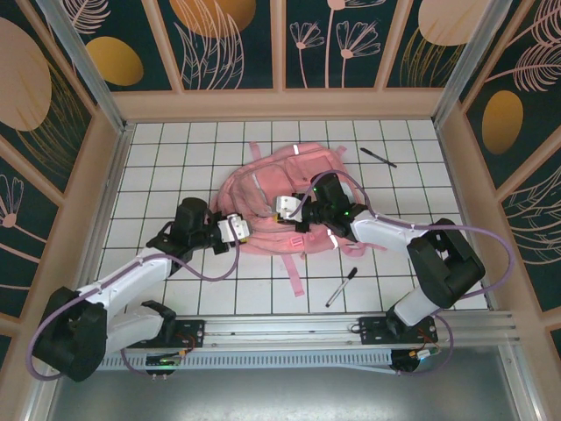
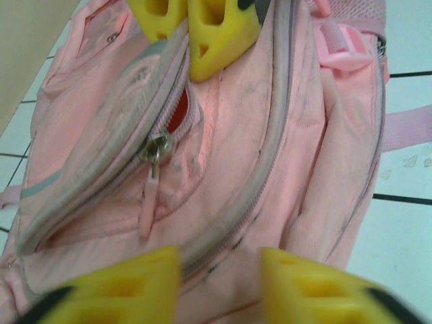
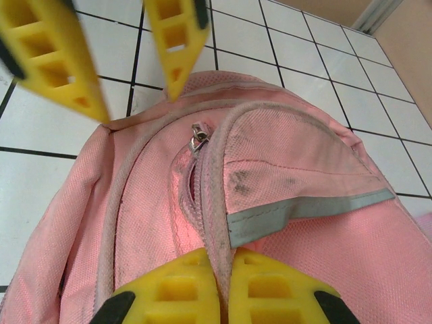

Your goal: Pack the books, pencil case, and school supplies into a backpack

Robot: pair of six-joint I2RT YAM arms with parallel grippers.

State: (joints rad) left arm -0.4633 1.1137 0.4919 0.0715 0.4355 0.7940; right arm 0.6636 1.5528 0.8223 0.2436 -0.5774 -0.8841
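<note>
Two grippers on the pink backpack, mid-worktop.
Left gripper at backpack's left edge, jaws released, apart over the fabric. Right gripper jaws clenched, grasping the backpack's zip seam. Far pen beyond backpack, near pen on its near side.

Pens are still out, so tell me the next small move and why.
Probably ease the open left gripper onto the zipper pull and close: the pull hangs just ahead of its jaws, while the right gripper, shut, pinches the backpack's pocket edge.
</note>
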